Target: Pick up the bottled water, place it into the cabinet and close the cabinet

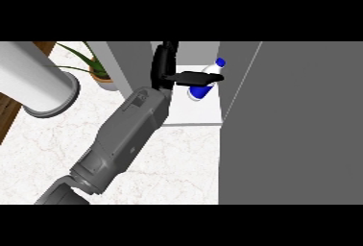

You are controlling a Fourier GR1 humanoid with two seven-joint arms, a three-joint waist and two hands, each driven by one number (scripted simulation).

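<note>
The bottled water [200,91], white with a blue cap and a blue label, leans tilted over the white shelf [191,115] inside the open cabinet. My left hand [164,65] reaches into the cabinet from the lower left on its grey forearm. One black finger sticks out straight across the bottle's middle and hides part of it. The cabinet's grey door [291,125] stands open at the right and fills that side of the view. My right hand does not show.
A large white cylinder [35,79] lies at the upper left on the marble counter [177,163]. A potted plant [99,72] stands behind it, next to the cabinet's left wall [131,62].
</note>
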